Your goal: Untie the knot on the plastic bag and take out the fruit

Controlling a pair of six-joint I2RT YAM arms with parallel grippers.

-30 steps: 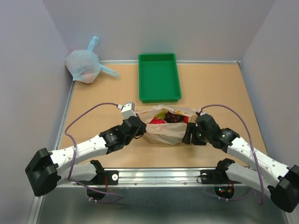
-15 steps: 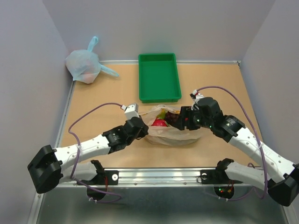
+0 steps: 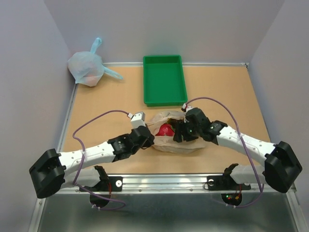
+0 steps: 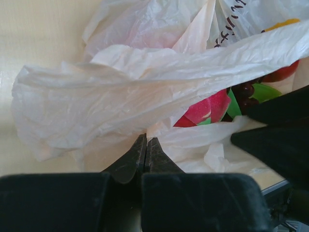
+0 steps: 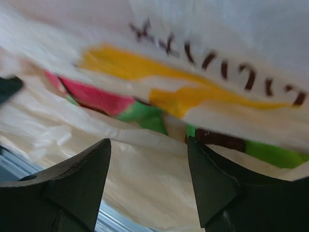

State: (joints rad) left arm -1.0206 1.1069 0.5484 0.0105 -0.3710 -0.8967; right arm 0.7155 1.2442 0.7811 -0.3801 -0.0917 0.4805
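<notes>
Pinching a low fold of the plastic bag between the tightly pressed tips of the left gripper, with crinkled peach film heaped just ahead of and above those tips. Lying unknotted on the table between the two grippers, mouth gaping toward the right gripper. Spread wide there, jaws apart and clasping nothing, nosed close to the bag's printed rim. Inside the bag, ahead and right of the left gripper: a red dragon fruit with green scales, dark purple grapes just beyond it, a green piece beside the grapes. Directly ahead of the right gripper, through the opening: more red and green, plus a dark strip of grapes. Well beyond both grippers, a green tray. Far off past the left gripper, a knotted pale blue bag with something pinkish showing through.
</notes>
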